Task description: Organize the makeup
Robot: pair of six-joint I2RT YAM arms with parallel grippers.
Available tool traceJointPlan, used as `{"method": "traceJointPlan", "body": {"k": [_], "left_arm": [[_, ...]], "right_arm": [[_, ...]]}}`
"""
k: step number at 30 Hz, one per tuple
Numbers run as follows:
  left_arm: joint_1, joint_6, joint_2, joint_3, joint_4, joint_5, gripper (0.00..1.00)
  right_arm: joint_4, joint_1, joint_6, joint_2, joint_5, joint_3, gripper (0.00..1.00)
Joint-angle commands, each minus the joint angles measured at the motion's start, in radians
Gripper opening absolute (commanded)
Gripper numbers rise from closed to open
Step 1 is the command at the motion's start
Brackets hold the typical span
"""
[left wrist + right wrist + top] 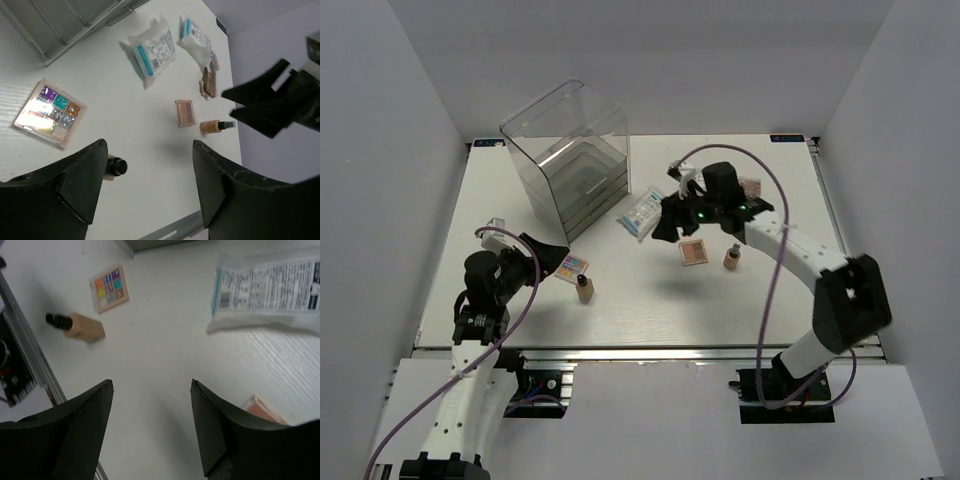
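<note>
My left pincer (150, 192) stands open with nothing between its fingers (80, 180). In my left wrist view, the glitter palette (50, 113) lies flat on the white table (125, 125) at 10 o'clock from the gap. The dark cap of the near bottle (115, 166) peeks out right against the inner edge of my left finger. Farther off, at about 12 o'clock, lie the first packet (152, 51) and the second packet (197, 40). The tan palette (184, 112) and the far bottle (216, 126) are at 1 o'clock. The stacked palettes (209, 82) lie just beyond them.

My right pincer (150, 435) is also spread wide and holds nothing. In its own view the first packet is at 2 o'clock. The glitter palette and the near bottle are at 11 and 10 o'clock, well apart from the fingers. A corner of the tan palette shows beside my right-hand finger.

From above, my right pincer hovers with the tan palette at 5 o'clock and the far bottle at 4 o'clock. The drawer box (570, 160) stands at 12 o'clock from my left pincer.
</note>
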Motion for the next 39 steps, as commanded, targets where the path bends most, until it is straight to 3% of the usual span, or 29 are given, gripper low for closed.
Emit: {"method": "traceJointPlan", "body": {"k": [1, 6, 10, 14, 28, 33, 39], "left_arm": [[0.0, -0.017, 0.047, -0.004, 0.101, 0.045, 0.78], [-0.001, -0.014, 0.099, -0.014, 0.142, 0.027, 0.79], [-0.004, -0.012, 0.115, -0.024, 0.158, -0.008, 0.79], [-0.004, -0.008, 0.122, -0.017, 0.175, -0.035, 0.79], [-0.004, 0.008, 0.155, 0.036, 0.156, -0.07, 0.77], [-0.004, -0.008, 0.144, 0.021, 0.185, -0.079, 0.77], [-0.006, -0.009, 0.138, 0.039, 0.201, -0.096, 0.76]], "right_arm": [[0.225, 0.024, 0.378, 0.143, 0.024, 0.147, 0.7], [0.42, 0.033, 0.686, 0.434, -0.025, 0.385, 0.71], [0.518, 0.039, 0.786, 0.587, -0.053, 0.511, 0.63], [0.548, 0.047, 0.845, 0.711, -0.058, 0.644, 0.62], [0.706, 0.077, 0.935, 0.762, -0.096, 0.672, 0.55], [0.68, 0.082, 0.949, 0.792, -0.059, 0.719, 0.54], [0.678, 0.085, 0.965, 0.812, -0.038, 0.741, 0.42]]}}
